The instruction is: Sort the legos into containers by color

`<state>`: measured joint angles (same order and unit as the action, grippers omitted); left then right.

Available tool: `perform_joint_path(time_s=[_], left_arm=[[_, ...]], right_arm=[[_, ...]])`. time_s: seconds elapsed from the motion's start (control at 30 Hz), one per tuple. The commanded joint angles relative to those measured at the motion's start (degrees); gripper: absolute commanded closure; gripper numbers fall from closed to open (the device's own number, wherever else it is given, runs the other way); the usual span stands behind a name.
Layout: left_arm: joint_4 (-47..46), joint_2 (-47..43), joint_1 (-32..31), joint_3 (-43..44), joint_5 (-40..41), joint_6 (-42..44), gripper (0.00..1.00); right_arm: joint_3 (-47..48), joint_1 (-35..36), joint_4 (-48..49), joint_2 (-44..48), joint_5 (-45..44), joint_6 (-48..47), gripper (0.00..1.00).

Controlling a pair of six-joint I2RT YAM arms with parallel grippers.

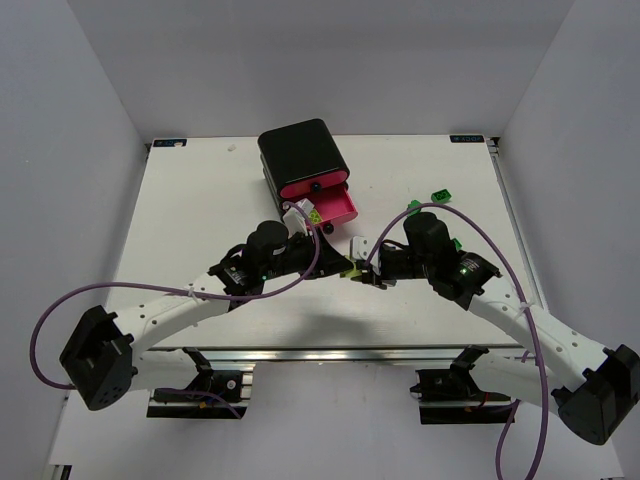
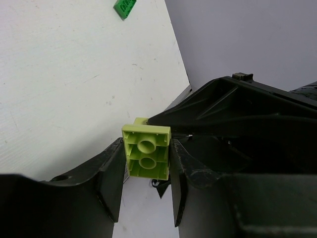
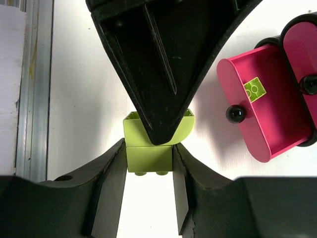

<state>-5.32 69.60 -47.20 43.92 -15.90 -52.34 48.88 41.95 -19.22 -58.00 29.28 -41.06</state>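
A pale yellow-green lego pair hangs between both grippers well above the table, a square brick joined to a curved one. My right gripper is shut on the square brick. My left gripper is shut on a yellow-green brick, its hollow underside facing the camera. In the top view the two grippers meet tip to tip, left and right, in front of the black cabinet. Its bottom pink drawer stands open with one yellow-green brick inside.
Green legos lie on the table right of the cabinet, and one beside the right wrist; one shows in the left wrist view. The upper drawers are closed. Purple cables loop over both arms.
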Motion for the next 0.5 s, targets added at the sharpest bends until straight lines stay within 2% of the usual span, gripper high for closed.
perform_joint_path(time_s=[0.0,0.07,0.13,0.2,0.3,0.47], left_arm=[[-2.5,-0.1,-0.5,0.6,-2.8,0.0,0.54],[-2.8,-0.1,-0.5,0.6,-3.1,-0.1,0.61],[-3.4,0.1,-0.5,0.5,-3.5,-0.2,0.69],[-3.6,0.0,-0.5,0.4,-3.8,-0.3,0.8],[-3.1,-0.4,-0.5,0.5,-3.6,-0.1,0.9],[-1.6,-3.3,0.2,0.2,-2.8,0.6,0.92]], right_arm=[[1.2,0.1,3.2,0.5,1.1,0.4,1.0],[1.2,0.1,3.3,0.3,1.2,0.5,1.0],[1.2,0.1,3.5,0.4,1.1,0.6,0.94],[0.9,0.1,3.8,0.5,1.0,0.9,0.75],[0.4,0.0,4.2,0.8,0.3,1.0,0.58],[0.0,0.0,3.9,1.0,-0.5,0.5,0.45]])
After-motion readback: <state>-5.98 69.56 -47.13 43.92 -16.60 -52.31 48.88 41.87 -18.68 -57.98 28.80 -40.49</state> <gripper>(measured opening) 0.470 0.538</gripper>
